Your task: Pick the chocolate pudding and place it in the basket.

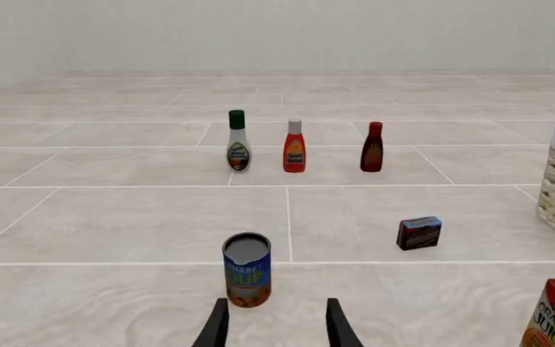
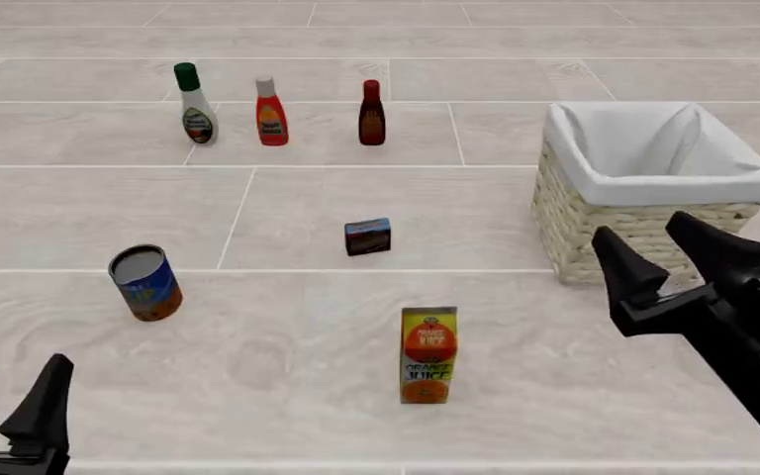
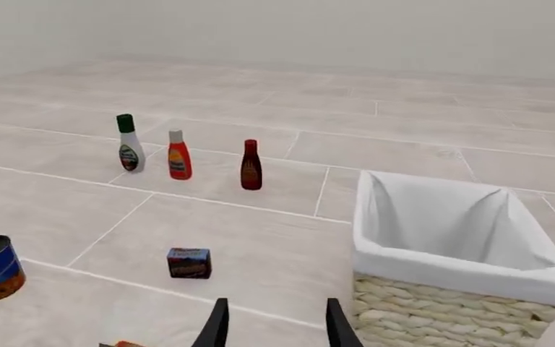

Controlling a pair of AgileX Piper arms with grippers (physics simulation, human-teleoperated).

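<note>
The chocolate pudding (image 2: 368, 237) is a small dark brown box with a blue top edge, standing on the floor near the middle. It also shows in the left wrist view (image 1: 418, 233) and the right wrist view (image 3: 188, 262). The basket (image 2: 657, 184) is woven wicker lined with white cloth, at the right; it also shows in the right wrist view (image 3: 451, 272). My left gripper (image 2: 5, 394) is open and empty at the near left, far from the pudding. My right gripper (image 2: 644, 234) is open and empty, just in front of the basket.
An orange juice carton (image 2: 429, 354) stands in front of the pudding. A soup can (image 2: 145, 282) stands at the left. Three bottles stand in a row at the back: white dressing (image 2: 195, 105), red (image 2: 270, 113), dark red-brown (image 2: 371, 114).
</note>
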